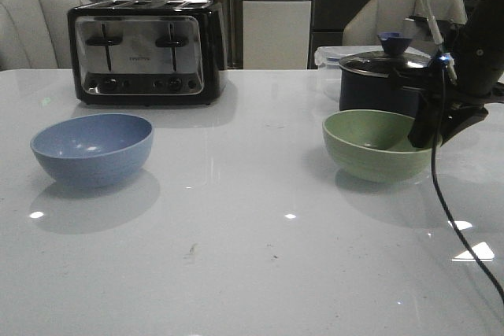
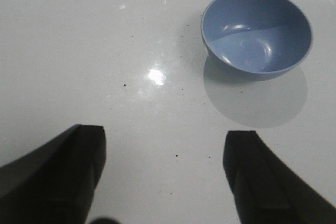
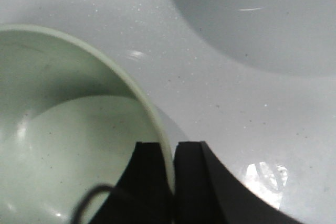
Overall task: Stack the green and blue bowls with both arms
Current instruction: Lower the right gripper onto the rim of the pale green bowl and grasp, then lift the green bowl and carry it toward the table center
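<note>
The pale green bowl [image 1: 376, 145] sits on the white table at the right. My right gripper [image 1: 424, 133] is shut on its right rim, one finger inside and one outside; in the right wrist view the rim [image 3: 157, 124] runs between the two fingertips [image 3: 170, 148]. The dusty blue bowl [image 1: 92, 149] stands on the table at the left, empty. In the left wrist view the blue bowl [image 2: 256, 31] lies ahead of my left gripper [image 2: 165, 140], which is open and empty over bare table. The left arm does not show in the front view.
A black and chrome toaster [image 1: 146, 51] stands at the back left. A dark navy pot with lid [image 1: 383, 78] stands just behind the green bowl. A black cable [image 1: 441, 194] hangs from the right arm down over the table. Chairs stand beyond the table's far edge.
</note>
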You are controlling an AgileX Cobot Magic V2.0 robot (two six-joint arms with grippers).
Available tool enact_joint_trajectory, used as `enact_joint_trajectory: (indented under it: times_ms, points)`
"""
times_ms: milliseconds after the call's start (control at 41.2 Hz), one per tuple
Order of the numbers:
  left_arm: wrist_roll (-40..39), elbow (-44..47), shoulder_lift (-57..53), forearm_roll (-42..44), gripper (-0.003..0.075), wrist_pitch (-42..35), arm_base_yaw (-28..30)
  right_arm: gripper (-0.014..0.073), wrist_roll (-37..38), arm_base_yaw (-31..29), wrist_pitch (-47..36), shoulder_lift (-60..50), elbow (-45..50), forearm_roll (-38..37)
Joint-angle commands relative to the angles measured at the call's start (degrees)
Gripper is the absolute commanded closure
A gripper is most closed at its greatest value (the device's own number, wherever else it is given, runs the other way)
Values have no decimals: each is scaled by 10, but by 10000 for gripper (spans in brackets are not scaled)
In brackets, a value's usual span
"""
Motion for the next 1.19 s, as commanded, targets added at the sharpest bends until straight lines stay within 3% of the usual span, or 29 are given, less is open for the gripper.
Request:
enact_joint_trajectory:
  times_ms: [0, 267, 703, 1164]
  points:
    - [0, -21, -1, -4, 192, -43, -5, 484, -14, 0, -1, -54, -19, 12]
    - [0, -21, -1, -4, 192, -43, -5, 484, -24, 37, 21, -129, -19, 10]
    - [0, -21, -1, -4, 192, -43, -5, 484, -44, 247, 2, -136, 19, -30]
    - [0, -21, -1, -4, 192, -43, -5, 456, -44, 259, -23, -56, 38, -36]
